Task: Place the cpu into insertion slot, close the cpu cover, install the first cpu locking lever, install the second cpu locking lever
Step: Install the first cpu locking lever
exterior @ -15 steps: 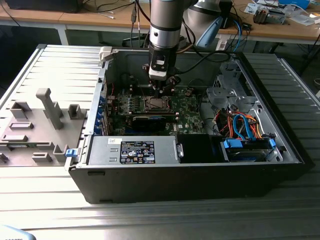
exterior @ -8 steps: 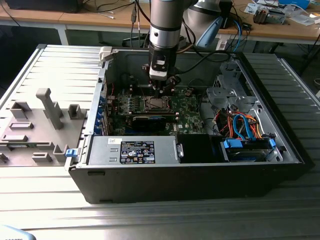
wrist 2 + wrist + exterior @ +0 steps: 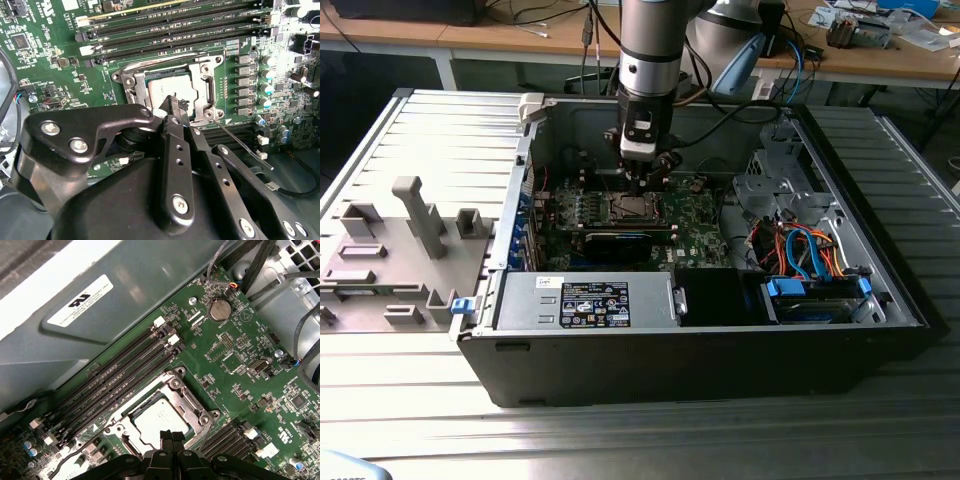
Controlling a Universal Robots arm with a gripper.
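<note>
I've got the arm [image 3: 650,50] reaching straight down into the open computer case [image 3: 720,340]. In the exterior view the gripper [image 3: 645,183] hangs right over the insertion slot [image 3: 634,208] on the green motherboard [image 3: 695,225].

In both wrist views the gripper's jaws are pressed together with nothing between them, and the tip [image 3: 172,102] [image 3: 172,435] sits over one edge of the socket. I can't tell whether it touches the metal.

The cpu [image 3: 170,86] [image 3: 159,419] is seated in the slot, silvery top up. The cpu cover [image 3: 136,85] [image 3: 181,391] lies flat around it, so the chip shows through the square window.

In the second wrist view a thin locking lever [image 3: 245,146] runs out at an angle from the socket's corner, away from the frame and across the board. The long memory slots [image 3: 175,30] run just beside the socket on its far side from the gripper.
</note>
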